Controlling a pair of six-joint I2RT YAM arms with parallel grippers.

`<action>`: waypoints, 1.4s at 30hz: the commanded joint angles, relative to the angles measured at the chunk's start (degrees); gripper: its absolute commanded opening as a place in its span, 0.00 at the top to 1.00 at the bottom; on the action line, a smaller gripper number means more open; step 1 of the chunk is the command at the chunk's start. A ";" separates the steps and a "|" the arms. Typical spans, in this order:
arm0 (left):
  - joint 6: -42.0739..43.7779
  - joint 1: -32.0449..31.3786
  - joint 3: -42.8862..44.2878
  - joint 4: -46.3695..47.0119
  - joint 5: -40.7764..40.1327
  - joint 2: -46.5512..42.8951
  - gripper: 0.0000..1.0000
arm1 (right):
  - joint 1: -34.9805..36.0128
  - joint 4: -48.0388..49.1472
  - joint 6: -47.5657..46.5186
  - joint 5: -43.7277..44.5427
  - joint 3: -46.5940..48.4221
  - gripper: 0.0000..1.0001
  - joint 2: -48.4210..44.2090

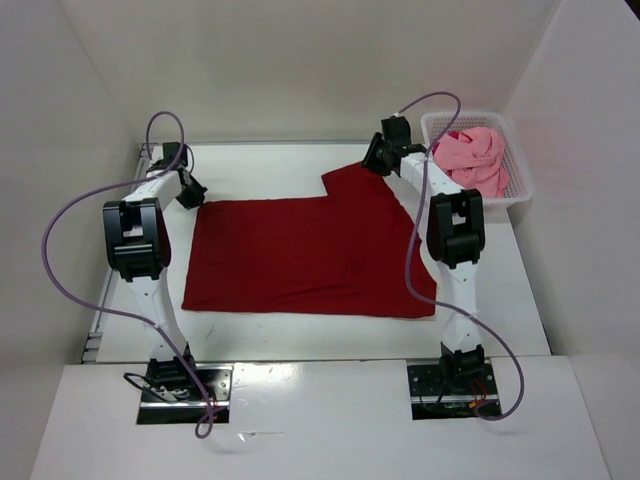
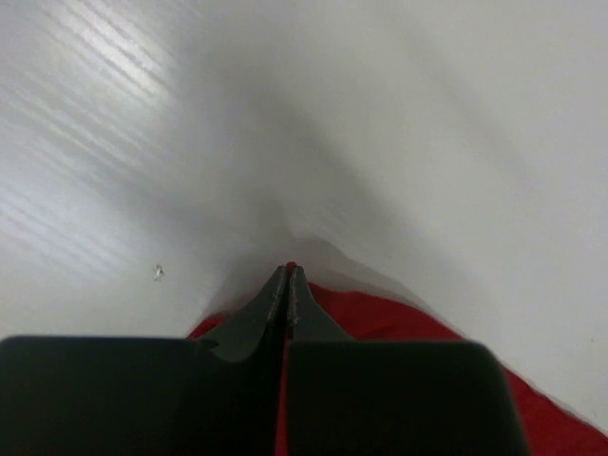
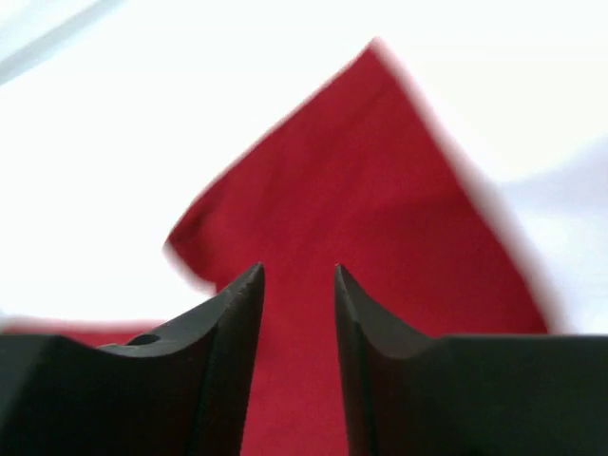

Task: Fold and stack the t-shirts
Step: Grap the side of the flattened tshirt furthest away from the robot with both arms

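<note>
While flat, smooth dark red cloth t-shirt [image 1: 300, 255], roughly L-shaped.

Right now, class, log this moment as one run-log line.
dark red t-shirt: spread flat | left gripper: shut on its far left corner | right gripper: open over its sleeve | pink t-shirt: in basket

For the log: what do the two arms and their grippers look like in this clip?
Both the left arm and right arm have white links with black joint housings on metal base plates. A greyish-purple cable loops along each. The left gripper and right gripper have black, tapered fingers.
</note>
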 commanded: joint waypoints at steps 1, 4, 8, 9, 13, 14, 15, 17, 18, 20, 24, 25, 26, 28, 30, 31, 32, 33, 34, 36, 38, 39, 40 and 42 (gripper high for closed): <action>-0.30 -0.30 -1.80 0.98 -0.14 -4.87 1.00 | -1.15 -4.66 -4.19 10.01 13.38 0.54 6.71; -0.30 -0.83 -3.11 0.98 -0.14 -6.01 1.00 | -1.15 -10.01 -6.74 12.84 24.88 0.53 14.94; -0.30 -0.83 -3.12 0.98 0.38 -6.01 1.00 | -1.15 -19.94 -8.76 14.77 46.78 0.45 28.23; -0.30 -1.35 -3.12 0.98 0.39 -6.01 1.00 | -1.15 -19.53 -8.76 14.17 49.35 0.45 29.74; -0.30 -1.35 -3.12 0.98 0.92 -5.49 1.00 | -1.68 -16.54 -8.76 12.06 47.70 0.42 30.63; -0.30 -1.35 -3.12 0.98 0.92 -5.49 1.00 | -1.68 -16.53 -8.07 11.27 47.71 0.42 31.24; -0.30 -1.35 -2.51 0.98 0.92 -5.49 1.00 | -1.68 -16.01 -8.06 10.57 47.71 0.42 31.25; -0.30 -1.35 -1.97 0.98 0.92 -4.78 1.00 | -1.68 -15.48 -7.45 8.80 47.71 0.42 31.95; -0.30 -1.35 -1.97 0.98 0.92 -4.78 1.00 | -1.68 -15.48 -7.45 7.85 47.71 0.42 32.56; -0.30 -1.35 -1.97 0.98 0.92 -4.26 1.00 | -1.68 -14.86 -6.40 6.00 47.71 0.45 33.18; -0.30 -1.35 -1.45 0.98 0.92 -3.73 1.00 | -1.68 -13.11 -4.81 2.57 47.71 0.53 33.71; -0.30 -1.35 -1.45 0.98 0.92 -3.73 1.00 | -1.68 -13.11 -4.29 2.56 47.71 0.58 33.71; -0.30 -1.35 -1.45 0.98 0.92 -3.73 1.00 | -1.68 -12.58 -3.67 1.95 47.71 0.60 33.71; -0.30 -1.35 -1.45 0.98 0.92 -3.73 1.00 | -1.68 -12.58 -2.88 1.34 48.23 0.66 34.23; -0.30 -1.35 -1.45 0.98 0.92 -3.73 1.00 | -1.68 -12.58 -2.35 1.33 48.76 0.78 34.24; -0.30 -1.35 -1.45 0.98 0.92 -3.73 1.00 | -2.20 -12.58 -2.35 0.64 48.76 0.85 34.24; -0.30 -1.35 -1.45 0.98 0.92 -3.73 1.00 | -2.21 -12.58 -1.83 0.63 49.46 0.90 34.24; -0.30 -1.35 -1.45 0.98 0.92 -3.73 1.00 | -2.21 -13.10 -1.12 0.63 50.34 0.95 34.24; -0.30 -1.35 -1.45 0.98 0.92 -3.73 1.00 | -2.73 -13.89 -1.12 0.63 50.34 0.99 34.24; -0.30 -1.35 -1.45 0.98 0.92 -4.34 1.00 | -2.74 -14.95 -0.59 0.63 52.36 1.00 33.72; -0.30 -1.35 -1.45 0.98 0.92 -5.04 1.00 | -3.26 -17.14 -0.59 0.01 52.89 1.00 31.52; -0.30 -1.35 -1.45 0.98 1.44 -5.05 1.00 | -3.87 -18.11 -0.59 -0.86 53.76 1.00 30.56; 0.22 -1.35 -1.45 0.98 1.44 -5.66 1.00 | -3.88 -20.73 -1.29 -0.87 54.64 1.00 29.50; 0.23 -1.35 -2.06 0.98 1.44 -6.98 1.00 | -4.40 -23.55 -1.82 -2.18 54.65 1.00 25.81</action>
